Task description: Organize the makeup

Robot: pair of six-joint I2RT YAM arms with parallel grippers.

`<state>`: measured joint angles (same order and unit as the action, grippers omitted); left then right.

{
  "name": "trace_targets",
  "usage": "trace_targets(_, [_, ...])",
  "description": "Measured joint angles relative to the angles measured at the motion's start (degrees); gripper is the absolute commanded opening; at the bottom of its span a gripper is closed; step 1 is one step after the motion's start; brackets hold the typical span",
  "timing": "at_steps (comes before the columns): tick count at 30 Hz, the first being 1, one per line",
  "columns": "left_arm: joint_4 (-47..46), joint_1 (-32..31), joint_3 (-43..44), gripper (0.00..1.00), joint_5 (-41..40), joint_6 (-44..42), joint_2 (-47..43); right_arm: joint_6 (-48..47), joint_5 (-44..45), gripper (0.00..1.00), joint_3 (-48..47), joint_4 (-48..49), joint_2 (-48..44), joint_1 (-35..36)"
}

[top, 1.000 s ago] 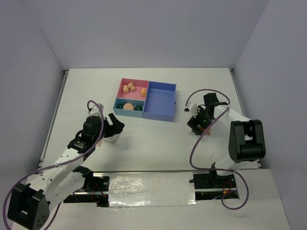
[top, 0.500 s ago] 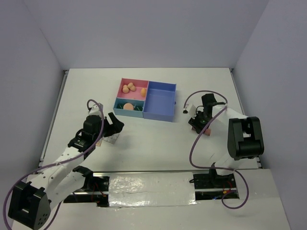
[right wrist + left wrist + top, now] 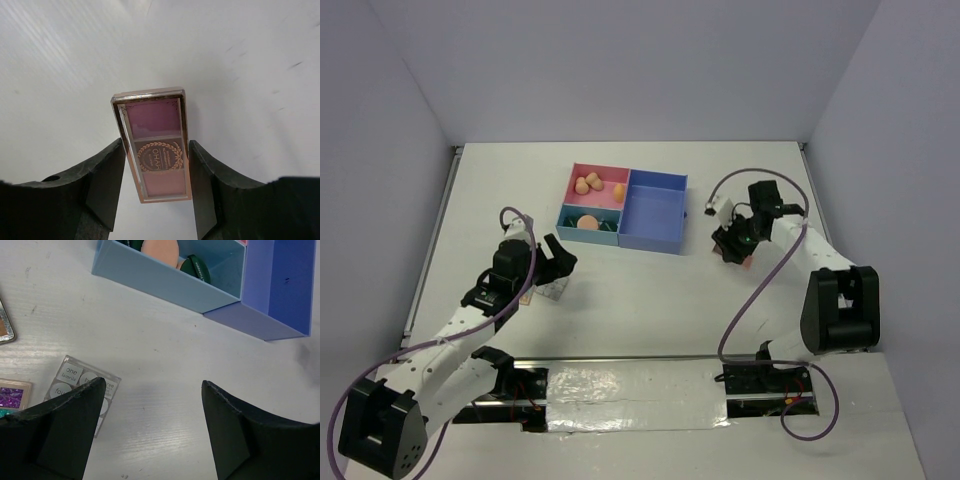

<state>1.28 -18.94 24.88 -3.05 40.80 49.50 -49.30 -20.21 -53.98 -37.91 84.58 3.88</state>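
Right jaws are closed about halfway onto a pink palette, one finger pressed against each long side, so its purple, labelled and pale pink panes show between them with its far end sticking out past the tips. It is lifted off the white worktop. From above, this arm sits just to the right of the tray, near its blue compartment. Left jaws stand wide open with nothing between them, low over the worktop in front of the tray. Next to one of their fingers lies a clear palette with round pans, partly covered by that finger. Beside it are a glitter palette showing purple and, further off at the frame edge, the corner of a third flat item too cropped to identify. In the tray, the pink compartment holds three sponges. The light blue compartment in front of it holds a puff and a compact, which touch each other. More dark green shows to the left of the puff, but it is cut off by the frame.
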Motion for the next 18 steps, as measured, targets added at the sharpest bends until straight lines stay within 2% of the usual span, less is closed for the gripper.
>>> trace_targets(10, [0.0,0.5,0.0,0.9,0.1,0.0,-0.7,11.1,-12.3,0.17,-15.5,-0.8,-1.2,2.7])
trace_targets(18, [0.3,0.5,0.0,0.9,0.2,0.1,-2.2,23.8,-17.1,0.19,-25.3,2.7,7.8,8.5])
